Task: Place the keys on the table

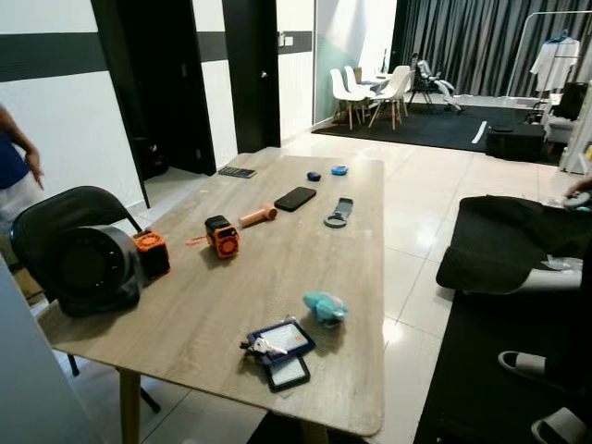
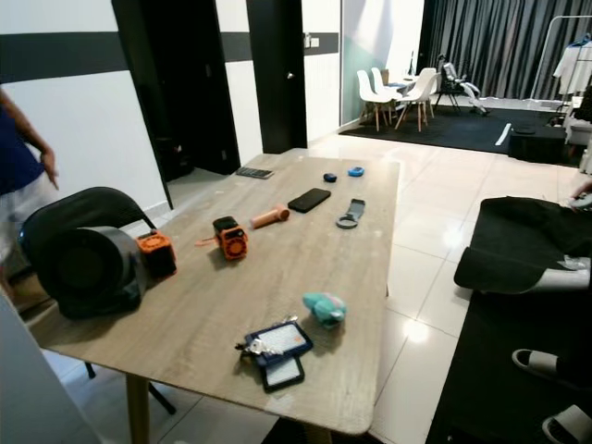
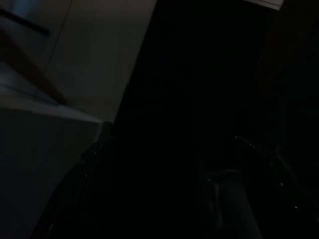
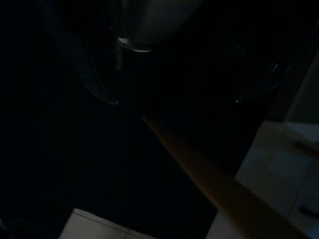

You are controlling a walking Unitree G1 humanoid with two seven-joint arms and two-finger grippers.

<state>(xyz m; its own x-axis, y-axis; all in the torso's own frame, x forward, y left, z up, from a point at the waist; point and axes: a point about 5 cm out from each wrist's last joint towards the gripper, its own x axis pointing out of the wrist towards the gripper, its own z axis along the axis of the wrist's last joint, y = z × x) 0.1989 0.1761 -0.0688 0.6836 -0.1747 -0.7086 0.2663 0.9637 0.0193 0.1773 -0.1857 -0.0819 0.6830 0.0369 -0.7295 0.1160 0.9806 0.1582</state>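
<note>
A small bunch of silver keys [image 1: 260, 348] lies on the light wooden table [image 1: 213, 305] near its front edge. The keys rest against a blue-rimmed card holder [image 1: 287, 338], with a second dark card holder [image 1: 289, 372] just in front of it. My left gripper [image 3: 174, 147] and right gripper [image 4: 174, 99] hang low in deep shade, seen as faint outlines in their wrist views. A table leg [image 4: 209, 184] crosses the right wrist view.
A teal object [image 1: 324, 307], an orange-black gadget [image 1: 222, 237], a black phone [image 1: 295, 198] and a big black round device [image 1: 88, 268] share the table. A person [image 1: 14, 171] stands at the left behind a black chair. Black cloth [image 1: 509, 240] and slippers [image 1: 527, 363] lie on the right.
</note>
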